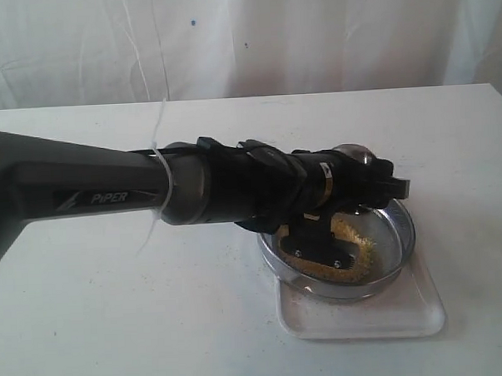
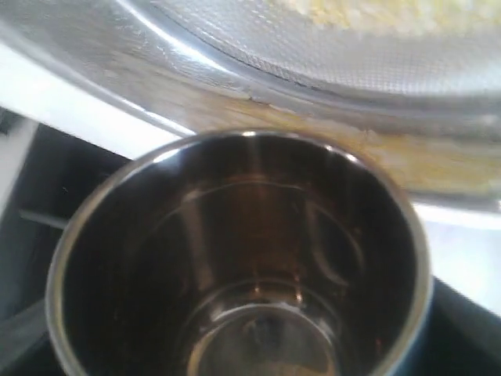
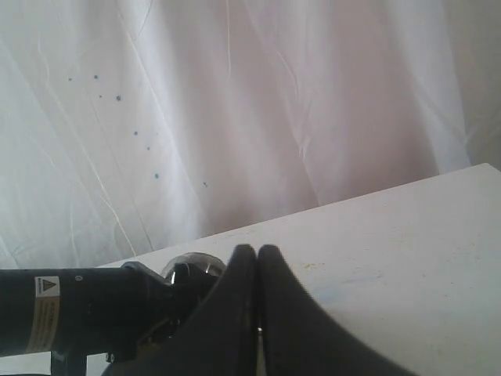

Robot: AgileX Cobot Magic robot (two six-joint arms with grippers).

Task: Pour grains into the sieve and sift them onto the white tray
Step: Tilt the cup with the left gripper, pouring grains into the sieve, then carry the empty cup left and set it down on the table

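Most of the pouring looked done. In the exterior view the grains lay as a yellowish crescent inside the sieve, right of centre in the lower half of the frame. The sieve sat over the upper part of the white tray; whether it rested on the tray or was just above it could not be told. The left wrist view looked straight into the steel cup, and its shiny inside showed no grains that I could make out, so I judged the cup emptied. A faint yellow band below the sieve's rim in that view might have been fine granules already through the mesh, but it was too blurred to be sure. The sifting itself seemed to be what was left, since the tray's bare lower part looked almost clean.

The left gripper reached in from the left of the frame and held the cup tipped above the sieve's far edge. Its jaws seemed clamped on the cup's body, though the contact was mostly hidden behind the arm.

The right gripper had its fingers pressed together with nothing between them. It was up off the table and away from the sieve.
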